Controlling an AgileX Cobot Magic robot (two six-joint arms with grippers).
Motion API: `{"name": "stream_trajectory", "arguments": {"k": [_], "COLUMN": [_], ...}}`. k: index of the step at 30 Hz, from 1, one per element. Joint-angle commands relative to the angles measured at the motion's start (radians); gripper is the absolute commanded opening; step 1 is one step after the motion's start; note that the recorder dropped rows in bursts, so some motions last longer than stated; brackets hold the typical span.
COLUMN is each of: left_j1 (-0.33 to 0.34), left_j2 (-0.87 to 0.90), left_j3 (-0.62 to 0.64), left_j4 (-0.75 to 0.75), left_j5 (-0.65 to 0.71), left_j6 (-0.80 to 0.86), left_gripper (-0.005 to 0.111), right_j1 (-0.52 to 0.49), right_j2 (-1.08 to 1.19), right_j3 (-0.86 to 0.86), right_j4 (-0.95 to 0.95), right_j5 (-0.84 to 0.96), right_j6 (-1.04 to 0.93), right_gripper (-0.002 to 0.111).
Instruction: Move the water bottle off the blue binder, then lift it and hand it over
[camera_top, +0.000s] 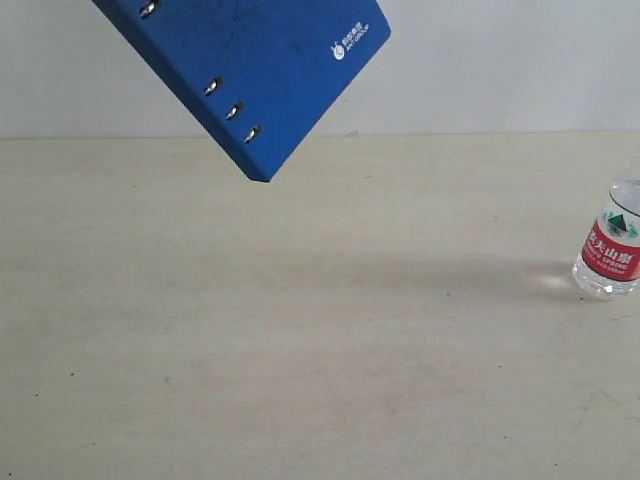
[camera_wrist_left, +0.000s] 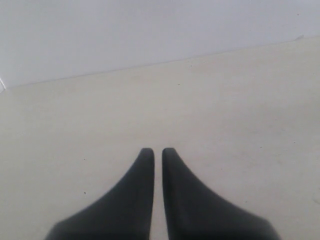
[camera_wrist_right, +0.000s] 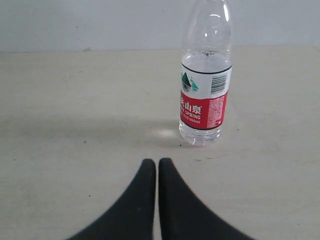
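The blue binder (camera_top: 262, 62) shows at the top of the exterior view, tilted, one corner pointing down and its ring holes visible. It looks raised off the table, and whatever holds it is out of frame. The water bottle (camera_top: 611, 246) stands upright on the table at the far right, well apart from the binder. In the right wrist view the water bottle (camera_wrist_right: 205, 85) stands a short way ahead of my right gripper (camera_wrist_right: 157, 162), whose fingers are shut on nothing. My left gripper (camera_wrist_left: 157, 151) is also shut and empty, over bare table. Neither gripper appears in the exterior view.
The beige table (camera_top: 300, 340) runs back to a pale wall (camera_top: 500, 70). A soft shadow lies on the table left of the bottle. The bottle's cap is cut off in both views.
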Motion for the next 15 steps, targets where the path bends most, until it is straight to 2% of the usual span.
{"name": "stream_trajectory", "arguments": {"k": [1,15], "left_j1": [0.004,0.004], "left_j2": [0.0,0.0], "left_j3": [-0.001,-0.001], "left_j4": [0.001,0.001], "left_j5": [-0.011,-0.011], "left_j6": [-0.01,-0.01], "left_gripper": [0.005,0.005], "right_j1": [-0.002,-0.002], "right_j2": [-0.005,-0.005], "right_j3": [-0.001,-0.001], "right_j4": [0.015,0.015], "right_j5": [0.006,-0.003], "right_j6": [0.015,0.017], "right_gripper": [0.0,0.0]}}
